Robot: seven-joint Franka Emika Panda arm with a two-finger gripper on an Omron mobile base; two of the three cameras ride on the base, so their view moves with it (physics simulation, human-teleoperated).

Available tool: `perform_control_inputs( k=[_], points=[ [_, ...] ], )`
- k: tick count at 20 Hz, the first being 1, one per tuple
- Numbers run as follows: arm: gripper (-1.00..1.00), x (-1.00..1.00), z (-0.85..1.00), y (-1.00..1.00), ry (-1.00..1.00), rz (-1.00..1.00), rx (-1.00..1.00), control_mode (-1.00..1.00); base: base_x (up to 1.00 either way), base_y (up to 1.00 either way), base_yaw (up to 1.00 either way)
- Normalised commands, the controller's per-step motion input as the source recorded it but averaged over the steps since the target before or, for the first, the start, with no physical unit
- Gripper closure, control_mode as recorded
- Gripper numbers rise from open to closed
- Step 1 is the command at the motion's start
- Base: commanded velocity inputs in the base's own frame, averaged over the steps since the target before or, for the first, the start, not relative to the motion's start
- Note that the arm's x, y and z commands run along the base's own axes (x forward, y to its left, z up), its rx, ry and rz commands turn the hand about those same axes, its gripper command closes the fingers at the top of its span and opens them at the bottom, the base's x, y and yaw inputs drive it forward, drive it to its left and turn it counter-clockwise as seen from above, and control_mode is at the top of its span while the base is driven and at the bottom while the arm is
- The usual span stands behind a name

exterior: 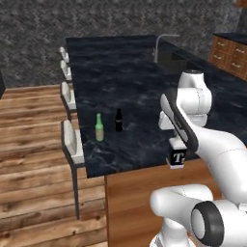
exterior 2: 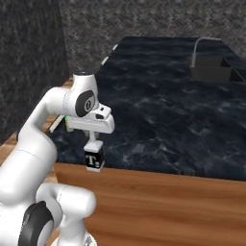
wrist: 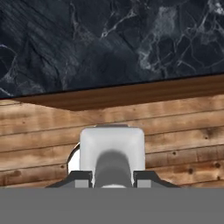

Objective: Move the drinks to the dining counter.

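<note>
- The pincer (exterior 2: 94, 144) is clamping the squat square bottle (exterior 2: 94, 161) by its white cap; the black body with the white "T" is hanging straight below the fingers.
- In both base views the bottle is hovering at the near edge of the dining table (exterior: 130, 87), roughly over the line where the black marble top is meeting the wooden base, not yet clearly over the slab.
- The hand view is looking down past the white cap (wrist: 112, 151) at that same edge, with floor planks on one side and marble on the other.
- The slim green bottle (exterior: 99, 128) and the slim black bottle (exterior: 118, 120) are already standing upright on the table, near each other and well to the left of the held one.
- To do this step well, I would be carrying the bottle further in over the marble before lowering, so its whole base is landing on the top rather than straddling the rim.
- Keeping it upright and releasing only once it is resting flat should be avoiding a tip or a drop to the floor.
</note>
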Motion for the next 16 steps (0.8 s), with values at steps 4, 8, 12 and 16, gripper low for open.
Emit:
perform_control_inputs(
  k=[4,8,12,16],
  points=[
    [1.0,0.0,0.0,0.0,0.0,0.0,0.0,1.0,0.4,0.56,0.1],
    [1.0,0.0,0.0,0.0,0.0,0.0,0.0,1.0,0.87,0.12,0.14],
    [1.0,0.0,0.0,0.0,0.0,0.0,0.0,1.0,0.59,0.0,0.06],
    [1.0,0.0,0.0,0.0,0.0,0.0,0.0,1.0,0.38,0.0,0.02]
  ],
)
